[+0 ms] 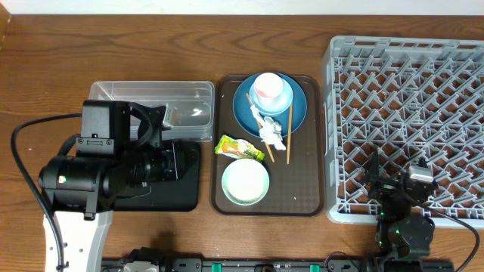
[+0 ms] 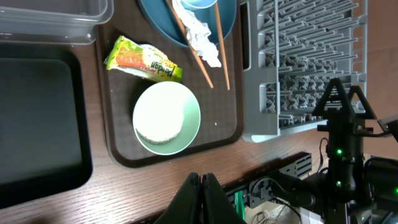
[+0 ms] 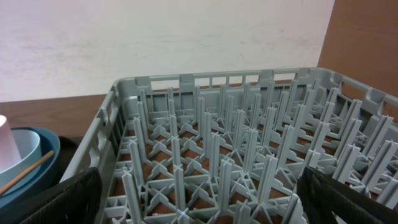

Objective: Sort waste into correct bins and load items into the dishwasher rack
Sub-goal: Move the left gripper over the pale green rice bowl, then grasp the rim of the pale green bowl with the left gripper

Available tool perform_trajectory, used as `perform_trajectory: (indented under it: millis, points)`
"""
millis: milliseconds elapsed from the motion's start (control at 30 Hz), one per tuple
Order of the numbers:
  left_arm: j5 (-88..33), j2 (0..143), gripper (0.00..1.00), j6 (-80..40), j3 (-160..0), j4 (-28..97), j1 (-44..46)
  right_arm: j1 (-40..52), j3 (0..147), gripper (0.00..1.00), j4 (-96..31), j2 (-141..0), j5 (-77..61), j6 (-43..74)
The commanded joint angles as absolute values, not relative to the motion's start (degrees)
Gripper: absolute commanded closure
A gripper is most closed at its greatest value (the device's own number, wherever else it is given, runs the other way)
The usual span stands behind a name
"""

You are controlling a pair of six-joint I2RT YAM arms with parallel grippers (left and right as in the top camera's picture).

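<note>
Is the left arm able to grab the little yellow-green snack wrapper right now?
Probably yes. The small yellow-green snack wrapper lies bare on the brown serving tray, nothing on top, close to the left pincer. That pincer is shut, so it must open first.

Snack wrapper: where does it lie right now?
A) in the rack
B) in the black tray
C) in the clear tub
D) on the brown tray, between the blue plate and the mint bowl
D: the snack wrapper lies on the brown tray, between the blue plate and the mint bowl.
</note>
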State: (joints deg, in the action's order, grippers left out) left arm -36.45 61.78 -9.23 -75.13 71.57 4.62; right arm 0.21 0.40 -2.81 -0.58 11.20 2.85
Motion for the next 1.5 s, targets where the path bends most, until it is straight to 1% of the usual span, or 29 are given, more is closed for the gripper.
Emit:
perform_trajectory:
  millis: [0, 100, 233, 367, 667, 833, 967, 1033, 1067, 1100, 1200, 1233, 1300, 1467]
  points:
    - [-35.07, 61.71, 0.94, -11.33, -73.91, 71.57, 4.99, 0.19, 0.3, 0.01, -3.03, -0.27, 11.38, 3.79]
    - [-35.05, 61.65, 0.94, -12.8, -72.64, 71.53, 7.01, 0.19, 0.3, 0.01, -3.03, -0.27, 11.38, 3.81]
    - [-33.12, 61.71, 0.94, -15.64, -71.42, 70.26, 12.73, 0.19, 0.3, 0.01, -3.03, -0.27, 11.38, 3.81]
    - [-27.05, 61.73, 0.94, -21.45, -70.5, 67.53, 21.37, 0.19, 0.3, 0.01, -3.03, -0.3, 11.38, 3.79]
    - [-9.15, 63.48, 0.94, -36.69, -65.89, 56.53, 46.15, 0.19, 0.3, 0.01, -3.03, -0.51, 11.38, 3.81]
    - [-2.04, 68.53, 0.94, -39.59, -65.14, 52.38, 55.07, 0.19, 0.3, 0.01, -3.03, -0.54, 11.38, 3.81]
    - [3.18, 73.67, 0.9, -39.55, -65.14, 51.46, 57.78, 0.19, 0.3, 0.01, -3.03, -0.54, 11.38, 3.79]
    - [4.29, 75.92, 0.83, -39.51, -65.14, 51.03, 57.82, 0.19, 0.3, 0.01, -3.03, -0.54, 11.38, 3.79]
    - [4.82, 77.08, 0.77, -39.53, -65.14, 50.57, 57.82, 0.19, 0.3, 0.01, -3.03, -0.54, 11.38, 3.79]
    - [5.3, 78.13, 0.73, -39.51, -65.14, 50.11, 57.82, 0.19, 0.3, 0.01, -3.03, -0.54, 11.38, 3.79]
    - [5.61, 81.03, 0.71, -39.55, -65.14, 48.53, 57.82, 0.19, 0.3, 0.01, -3.03, -0.54, 11.38, 3.81]
    - [5.61, 81.97, 0.68, -39.55, -65.14, 48.12, 57.84, 0.19, 0.3, 0.01, -3.03, -0.54, 11.38, 3.81]
    - [5.61, 84.16, 0.64, -39.55, -65.14, 47.16, 57.82, 0.19, 0.3, 0.01, -3.03, -0.54, 11.38, 3.81]
    - [5.61, 88.64, 0.62, -39.55, -65.14, 44.77, 57.82, 0.19, 0.3, 0.01, -3.03, -0.54, 11.38, 3.81]
